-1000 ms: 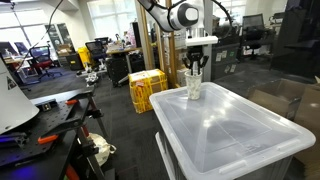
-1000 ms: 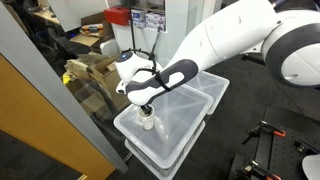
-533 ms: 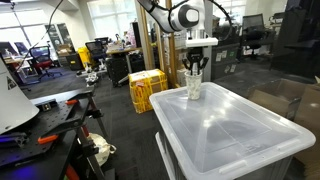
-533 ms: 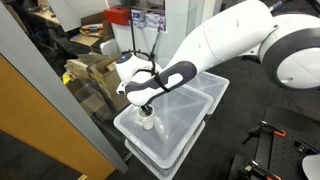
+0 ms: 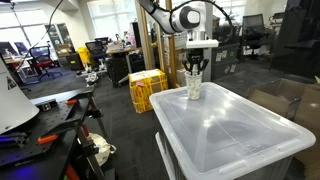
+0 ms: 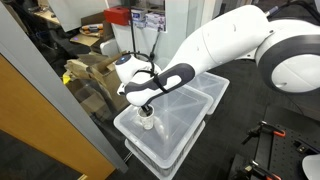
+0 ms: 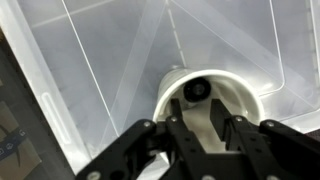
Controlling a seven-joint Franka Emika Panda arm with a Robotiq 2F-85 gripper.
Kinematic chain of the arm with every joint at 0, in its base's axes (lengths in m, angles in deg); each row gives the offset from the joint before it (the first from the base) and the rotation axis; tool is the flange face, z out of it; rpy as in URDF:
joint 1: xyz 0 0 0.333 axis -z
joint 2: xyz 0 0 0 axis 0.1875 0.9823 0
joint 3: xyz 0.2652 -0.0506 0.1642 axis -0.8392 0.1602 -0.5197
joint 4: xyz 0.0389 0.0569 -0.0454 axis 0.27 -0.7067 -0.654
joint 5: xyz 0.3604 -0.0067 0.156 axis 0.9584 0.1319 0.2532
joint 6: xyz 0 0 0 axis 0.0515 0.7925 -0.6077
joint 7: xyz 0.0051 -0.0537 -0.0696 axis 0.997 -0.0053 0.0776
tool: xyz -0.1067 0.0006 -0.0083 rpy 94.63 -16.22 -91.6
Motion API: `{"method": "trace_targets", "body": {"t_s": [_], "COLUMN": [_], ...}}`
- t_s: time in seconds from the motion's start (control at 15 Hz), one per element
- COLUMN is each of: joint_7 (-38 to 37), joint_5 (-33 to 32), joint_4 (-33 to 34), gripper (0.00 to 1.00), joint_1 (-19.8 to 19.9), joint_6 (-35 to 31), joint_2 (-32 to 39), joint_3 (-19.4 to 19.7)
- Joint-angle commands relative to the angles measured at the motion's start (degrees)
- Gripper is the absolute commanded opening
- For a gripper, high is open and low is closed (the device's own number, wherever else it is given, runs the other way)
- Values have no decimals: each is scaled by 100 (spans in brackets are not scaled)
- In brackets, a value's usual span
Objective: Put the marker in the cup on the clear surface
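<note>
While the gripper (image 5: 196, 70) hangs directly over the cup (image 5: 193, 89), I see its jaws set narrow, but I cannot tell whether they grip anything. In the wrist view, a dark round end, apparently the marker (image 7: 197, 90), sits inside the cup rim. The cup stands on the clear surface (image 5: 235, 130) near its 11 o'clock corner. Yellow crates (image 5: 146, 88) rest on the dark floor at the cup's 9 o'clock.
</note>
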Motion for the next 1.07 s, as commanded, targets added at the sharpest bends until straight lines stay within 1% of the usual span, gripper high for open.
{"method": "trace_targets", "body": {"t_s": [0.0,0.27,0.33,0.53,0.6,0.67,0.73,1.0], "joint_7": [-71,-71,-73,-82,-96,-101,-110,-144], "joint_5": [53,58,53,50,46,44,40,37], "joint_4": [408,594,641,760,799,835,853,894], "gripper": [38,38,37,17,1,2,5,5], "joint_1": [-3,-15,-22,-36,-46,-52,-56,-72], "joint_6": [341,527,566,679,711,733,744,795], "joint_2": [201,315,344,404,416,429,432,405], "joint_3": [-16,-9,-4,6,13,17,23,36]}}
